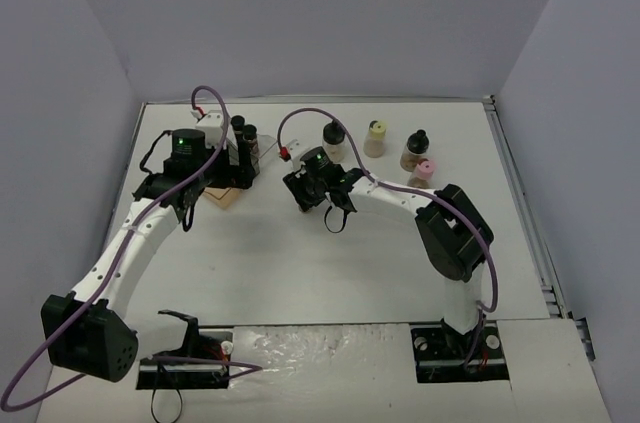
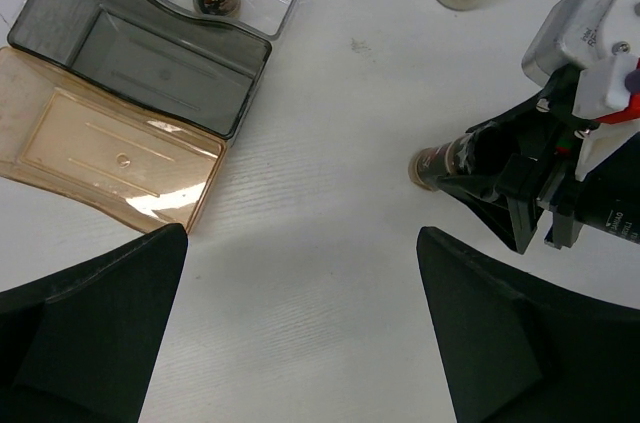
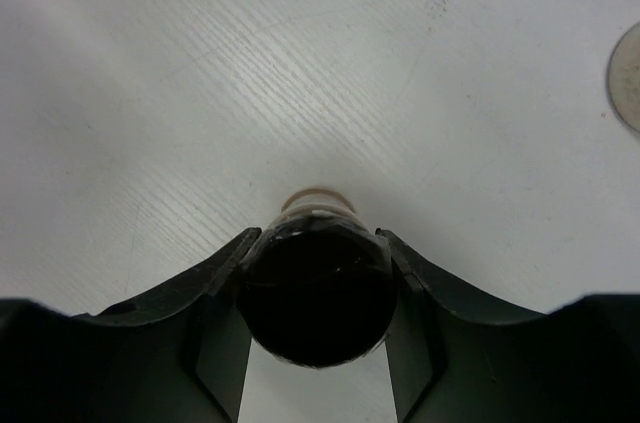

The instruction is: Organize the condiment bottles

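My right gripper (image 1: 300, 188) is opening around the cap of a slim black-capped condiment bottle (image 3: 318, 293), upright in the middle of the table; it also shows in the left wrist view (image 2: 432, 165). Two slim black-capped bottles (image 1: 246, 133) stand in the clear end of the stepped tray (image 2: 140, 53). A rounder black-capped bottle (image 1: 334, 141), a yellow-green-capped one (image 1: 376, 138), another rounder black-capped one (image 1: 415, 150) and a pink-capped one (image 1: 423, 173) stand at the back right. My left gripper (image 2: 300, 333) is open and empty over bare table beside the tray.
The tray's amber step (image 2: 100, 148) and dark middle compartment (image 2: 150, 58) hold nothing. White walls close in the table on three sides. The right gripper's body (image 2: 560, 183) is close to my left gripper's right finger.
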